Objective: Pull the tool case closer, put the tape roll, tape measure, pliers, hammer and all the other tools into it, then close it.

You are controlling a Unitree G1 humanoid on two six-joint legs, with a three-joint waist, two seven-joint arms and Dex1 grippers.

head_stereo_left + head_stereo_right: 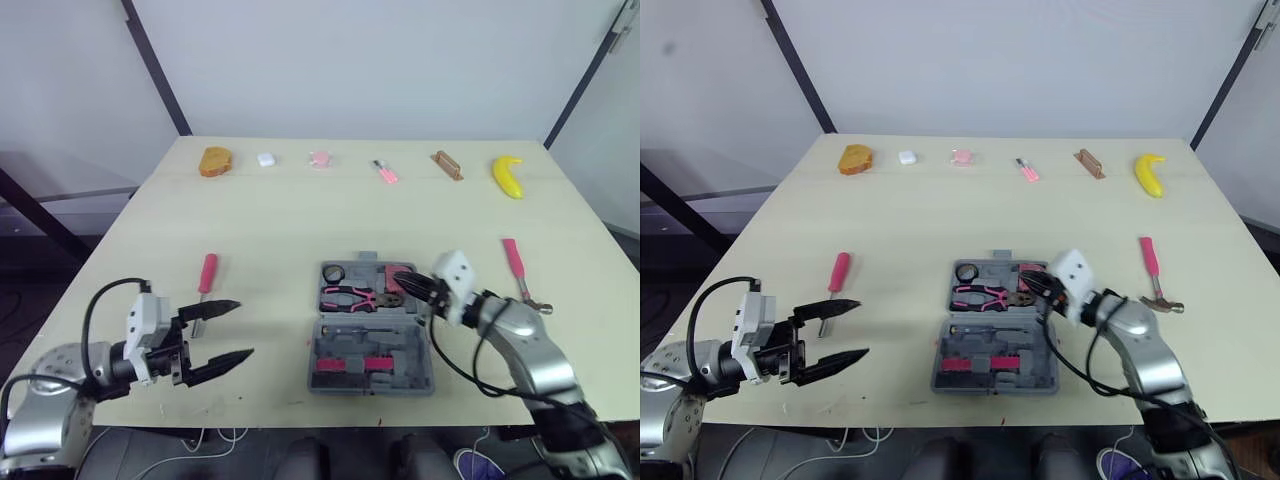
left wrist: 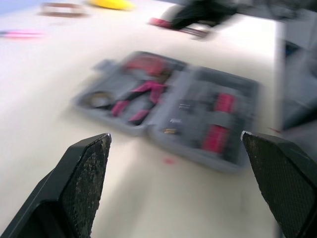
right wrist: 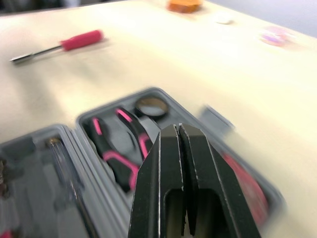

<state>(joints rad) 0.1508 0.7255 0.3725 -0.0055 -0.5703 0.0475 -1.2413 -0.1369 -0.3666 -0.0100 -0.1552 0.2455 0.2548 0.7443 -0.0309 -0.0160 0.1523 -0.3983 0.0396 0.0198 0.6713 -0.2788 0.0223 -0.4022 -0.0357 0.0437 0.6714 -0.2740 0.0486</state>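
Over the case's far right corner: right gripper [image 3: 179,130], both fingers pressed flat together with nothing between them. Whether it touches what lies below cannot be told.
Beneath that gripper: a red item [image 3: 243,184] sits in the far right pocket, partly hidden by the fingers.
Near left of the table: left gripper [image 1: 243,328], fingers spread wide and empty, pointing right toward the case but apart from it.
Tool case [image 1: 370,316]: lies open and flat at the near middle of the table [image 1: 300,220], between the two arms.
Pliers [image 1: 350,297]: pink-handled, in the far half of the case, just left of the right gripper.
Tape roll [image 1: 333,272]: a dark ring in the far left corner of the case, just beside the pliers.
Near half of the case: a slim driver [image 1: 352,330] lies along the hinge side, with pink inserts [image 1: 350,363] nearer.
Red-handled screwdriver [image 1: 206,275]: on the table left of the case, handle far. Its shaft tip meets the left gripper's far finger in the head view; they do not touch.
Hammer [image 1: 520,270]: pink-handled, on the table right of the case, head toward the near side.
Far edge, left to right: an orange-brown piece [image 1: 215,161], a small white case [image 1: 266,159], two small pink things, a brown block [image 1: 446,165], a banana [image 1: 508,176].
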